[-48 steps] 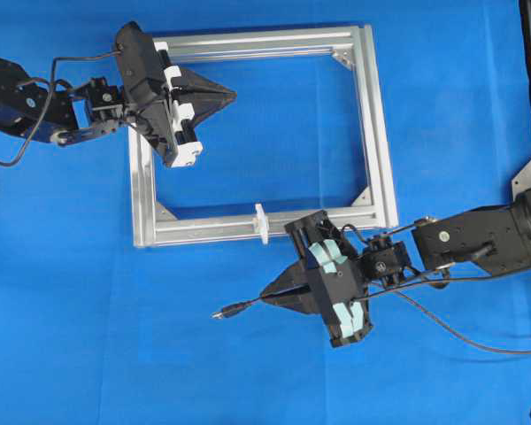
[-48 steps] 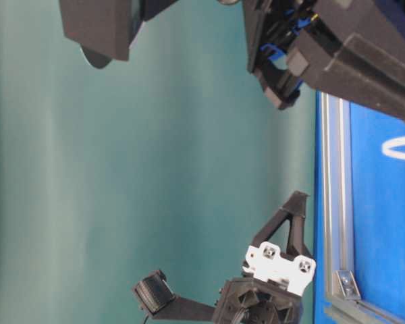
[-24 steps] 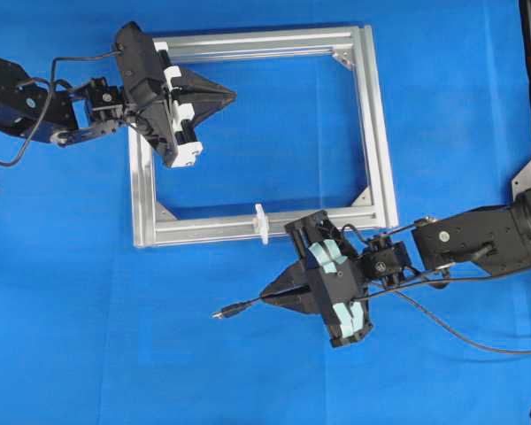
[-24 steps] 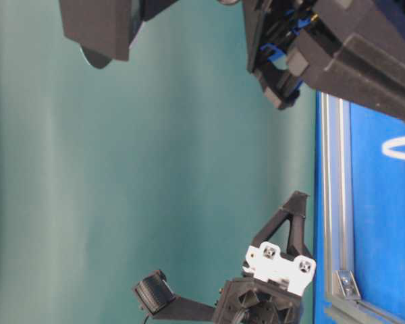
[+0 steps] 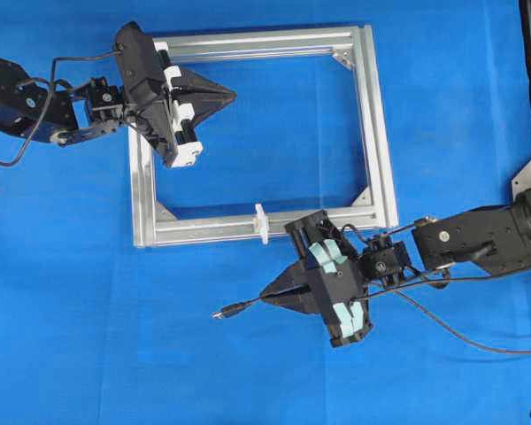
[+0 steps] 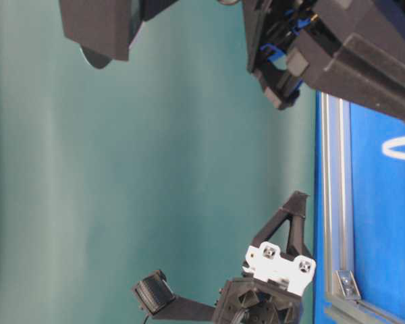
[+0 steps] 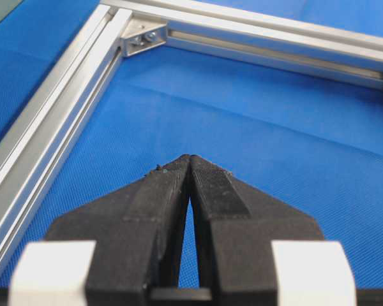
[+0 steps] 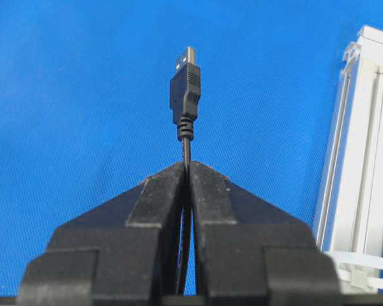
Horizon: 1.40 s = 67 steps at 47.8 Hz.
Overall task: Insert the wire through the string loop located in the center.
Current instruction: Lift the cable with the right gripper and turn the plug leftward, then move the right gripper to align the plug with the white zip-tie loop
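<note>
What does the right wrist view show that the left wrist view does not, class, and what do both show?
Only the right wrist view shows the wire, pinched between the shut jaws of the right gripper with its plug sticking out past the tips, and the string loop at the lower right edge.

Only the left wrist view shows the left gripper, shut on nothing, and a corner bracket of the frame, seen from inside it.

Both show the silver aluminium frame on the blue mat.

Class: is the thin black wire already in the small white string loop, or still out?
Out. The thin black wire, pinched in the right gripper, lies outside the silver aluminium frame, plug short of the small white string loop.
</note>
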{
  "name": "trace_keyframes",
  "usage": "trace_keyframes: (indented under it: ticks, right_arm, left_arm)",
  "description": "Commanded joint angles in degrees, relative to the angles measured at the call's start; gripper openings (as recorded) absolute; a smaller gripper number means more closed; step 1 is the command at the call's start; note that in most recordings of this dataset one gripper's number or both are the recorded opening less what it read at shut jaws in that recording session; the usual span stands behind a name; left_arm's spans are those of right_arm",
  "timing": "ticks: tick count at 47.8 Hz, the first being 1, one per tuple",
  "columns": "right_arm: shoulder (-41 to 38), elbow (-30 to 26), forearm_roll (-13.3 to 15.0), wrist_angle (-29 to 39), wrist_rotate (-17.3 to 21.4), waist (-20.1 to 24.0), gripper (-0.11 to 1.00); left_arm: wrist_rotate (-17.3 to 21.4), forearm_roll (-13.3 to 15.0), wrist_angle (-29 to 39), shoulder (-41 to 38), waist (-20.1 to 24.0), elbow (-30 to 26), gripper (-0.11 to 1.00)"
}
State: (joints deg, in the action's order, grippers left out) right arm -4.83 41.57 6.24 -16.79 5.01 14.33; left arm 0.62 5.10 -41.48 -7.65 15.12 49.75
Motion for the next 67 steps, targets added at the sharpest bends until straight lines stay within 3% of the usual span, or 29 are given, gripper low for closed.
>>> trace_keyframes:
  ticks: [1,19,48,67]
  right_arm:
    - [1.7,-0.8,0.0,-0.4,-0.1,0.2,-0.02]
    - [2.2,0.2,-0.2,-0.2,0.0,0.2,-0.02]
    - [13.5,13.8,-1.5,-0.2,0.3,0.0,-0.02]
    - [15.0,15.6,-2.1,-0.3,0.3,-1.1,-0.02]
  left_arm:
    - [0.0,-0.2,-0.3,1.8,0.1,-0.4,0.00]
    - [0.0,-0.2,-0.3,1.8,0.0,-0.4,0.00]
    - [0.0,-0.2,-0.3,1.8,0.0,-0.3,0.00]
    - [0.0,-0.2,-0.3,1.7,0.0,-0.3,0.00]
